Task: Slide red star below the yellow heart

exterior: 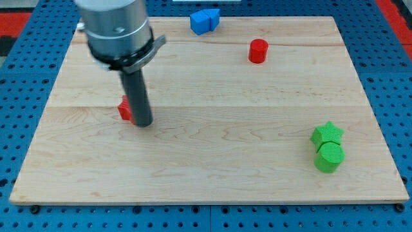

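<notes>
The red star [125,109] lies on the left half of the wooden board [212,154], mostly hidden behind my rod; only its left part shows. My tip [143,123] touches the board right against the star's right side. No yellow heart shows in the camera view; the arm's grey body covers the board's top left corner.
Two blue blocks [205,20] sit together at the board's top edge. A red cylinder [258,51] stands at the upper right. A green star [327,134] and a green cylinder [329,156] touch each other at the lower right.
</notes>
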Controlling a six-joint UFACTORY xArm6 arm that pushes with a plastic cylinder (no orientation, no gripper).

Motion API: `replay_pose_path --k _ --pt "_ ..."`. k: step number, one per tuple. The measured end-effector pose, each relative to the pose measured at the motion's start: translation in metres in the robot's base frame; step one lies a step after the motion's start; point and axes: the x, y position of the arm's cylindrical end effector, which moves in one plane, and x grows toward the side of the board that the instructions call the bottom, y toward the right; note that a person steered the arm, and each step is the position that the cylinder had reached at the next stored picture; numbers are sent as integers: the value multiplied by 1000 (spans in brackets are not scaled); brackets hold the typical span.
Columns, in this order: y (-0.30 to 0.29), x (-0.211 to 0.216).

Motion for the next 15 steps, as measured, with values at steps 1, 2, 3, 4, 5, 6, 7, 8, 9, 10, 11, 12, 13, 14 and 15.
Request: replay_pose_path --k 1,2,3,4,5,6,7,8,9,10,11,12,13,14,15 --pt "-40 -3" --pt "-51 -39" --pt "-41 -44" --pt "-30 3" --pt "-6 -1" --pt "-2 -44" --pt "-35 -76" --pt "-51 -100" --pt "-26 -101" --pt "1 -103" --pt "-6 -120" --pt "-26 -138" --pt "-47 -141" --pt "-62 -137" --pt "-85 -119"
